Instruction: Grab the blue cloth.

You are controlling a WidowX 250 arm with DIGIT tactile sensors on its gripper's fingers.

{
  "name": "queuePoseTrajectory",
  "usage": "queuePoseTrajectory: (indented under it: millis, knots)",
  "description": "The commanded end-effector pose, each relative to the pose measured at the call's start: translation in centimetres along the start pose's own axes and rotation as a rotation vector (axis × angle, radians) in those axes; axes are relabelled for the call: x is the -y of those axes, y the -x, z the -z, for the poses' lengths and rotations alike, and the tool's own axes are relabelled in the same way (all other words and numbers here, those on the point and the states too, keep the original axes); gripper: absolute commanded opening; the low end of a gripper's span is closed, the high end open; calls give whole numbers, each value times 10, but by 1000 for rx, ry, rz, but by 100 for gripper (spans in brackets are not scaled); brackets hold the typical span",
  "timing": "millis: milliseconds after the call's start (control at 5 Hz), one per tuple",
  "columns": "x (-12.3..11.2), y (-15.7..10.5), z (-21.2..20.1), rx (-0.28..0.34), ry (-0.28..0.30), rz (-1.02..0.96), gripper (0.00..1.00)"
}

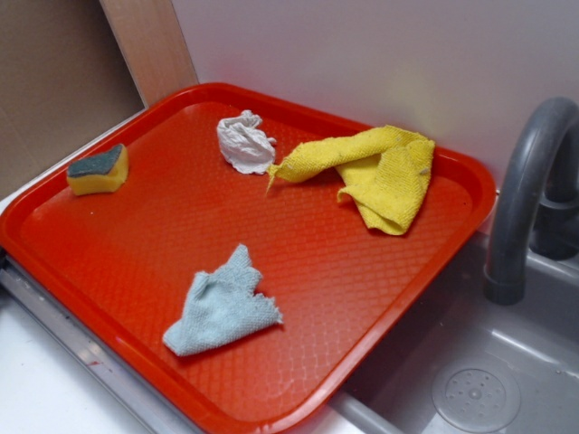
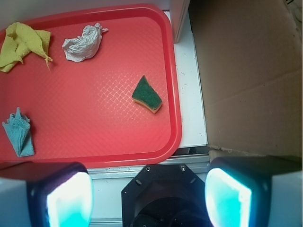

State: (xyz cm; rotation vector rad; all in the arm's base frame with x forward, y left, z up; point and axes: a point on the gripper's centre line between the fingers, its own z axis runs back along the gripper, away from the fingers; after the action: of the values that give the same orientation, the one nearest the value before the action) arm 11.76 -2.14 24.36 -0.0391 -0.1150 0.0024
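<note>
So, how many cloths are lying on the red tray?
3. The blue cloth lies near the tray's front edge, the yellow cloth at the back right, the white rag beside it. None seems hidden.

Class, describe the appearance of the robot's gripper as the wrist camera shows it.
The gripper shows two chunky black fingers with glossy pads reflecting cyan-white light. Between them sits a black angular mount with two small screws. No cables or markings are visible.

Cloth [image 1: 222,307] lies on tray [image 1: 380,271], sink [image 1: 479,380] beside tray
</note>
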Motion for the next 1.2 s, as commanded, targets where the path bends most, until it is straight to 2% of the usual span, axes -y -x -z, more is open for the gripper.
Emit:
queuePoseTrajectory:
  millis: [0,200,400,800,1000]
  knots:
    - [0,0,0,0,0,0,100]
    - [32,-7,4,19,-2,-24,100]
    - [61,-12,14,15,73,47,100]
    - [139,6,36,-34,266,156,100]
    - [172,17,49,-87,312,165,100]
